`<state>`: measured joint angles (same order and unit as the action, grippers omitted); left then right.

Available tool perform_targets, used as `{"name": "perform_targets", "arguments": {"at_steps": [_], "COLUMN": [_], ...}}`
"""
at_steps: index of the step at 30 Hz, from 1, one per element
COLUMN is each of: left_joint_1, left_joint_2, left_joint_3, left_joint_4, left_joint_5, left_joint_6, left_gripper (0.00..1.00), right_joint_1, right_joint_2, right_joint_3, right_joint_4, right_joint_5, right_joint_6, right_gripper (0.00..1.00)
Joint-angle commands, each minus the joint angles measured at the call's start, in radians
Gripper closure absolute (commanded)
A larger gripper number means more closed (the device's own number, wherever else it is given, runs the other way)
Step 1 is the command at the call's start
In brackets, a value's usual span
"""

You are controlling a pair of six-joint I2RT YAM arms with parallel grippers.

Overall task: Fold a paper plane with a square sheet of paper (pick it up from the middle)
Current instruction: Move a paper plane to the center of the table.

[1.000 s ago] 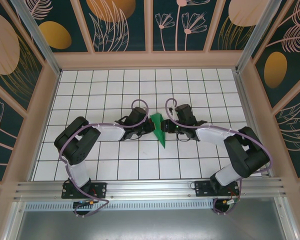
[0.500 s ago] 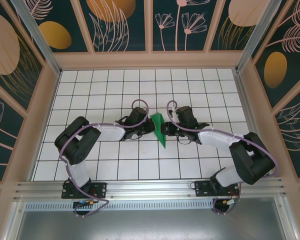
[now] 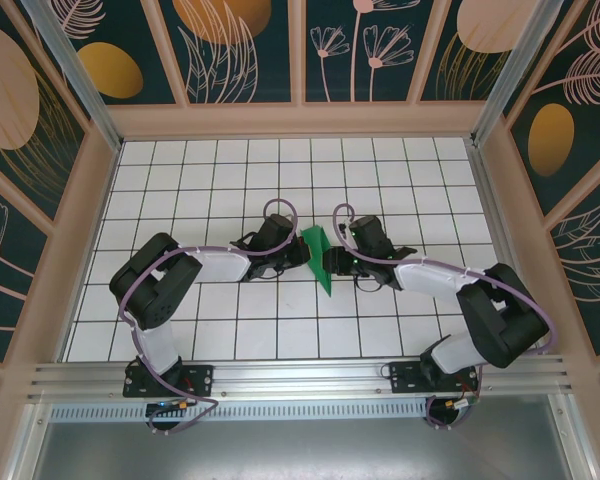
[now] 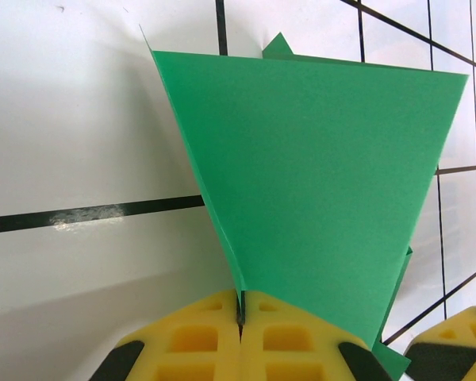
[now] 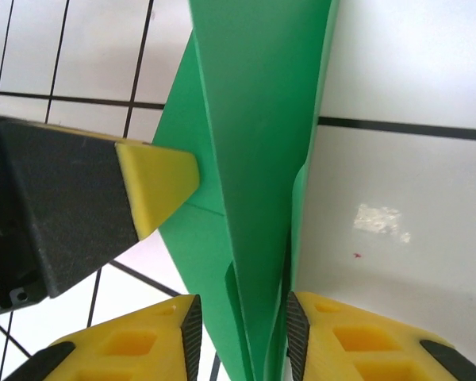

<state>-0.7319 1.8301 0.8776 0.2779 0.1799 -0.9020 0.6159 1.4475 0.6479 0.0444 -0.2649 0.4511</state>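
With the left tool [image 4: 240, 313] pressed together on the creased square sheet of paper [image 4: 317, 175], held on edge over the middle of the counter [image 4: 79, 119], the right tool [image 5: 239, 317] has been brought inward to straddle its folds, grip unclear, so another crease is judged imminent.

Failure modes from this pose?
1. The left gripper is shut on just the side edge of the paper plane; a pull might tear it or let it slip out.
2. The right gripper straddles loose, splayed layers with its jaws apart; closing now could set a crooked crease.
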Motion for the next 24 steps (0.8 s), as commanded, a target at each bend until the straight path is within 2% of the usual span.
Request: {"name": "perform_targets", "arguments": {"at_steps": [1,10,24], "left_joint_1": [0.006,0.005,0.006], "left_joint_2": [0.014,0.016,0.023], "left_joint_3": [0.015,0.017,0.013], "left_joint_4": [0.008,0.013,0.022], "left_joint_5": [0.015,0.022,0.034], "left_joint_6": [0.006,0.005,0.009], "left_gripper": [1.0,1.0,1.0], "right_joint_1": [0.019,0.034,0.06], "right_joint_2": [0.015,0.056,0.159], "right_joint_3": [-0.009,0.014,0.094], "right_joint_4": [0.003,-0.004,-0.054], "right_joint_5": [-0.037,-0.042,0.111], "right_joint_6": [0.0,-0.012,0.004], "right_gripper": [0.64,0.65,0.67]}}
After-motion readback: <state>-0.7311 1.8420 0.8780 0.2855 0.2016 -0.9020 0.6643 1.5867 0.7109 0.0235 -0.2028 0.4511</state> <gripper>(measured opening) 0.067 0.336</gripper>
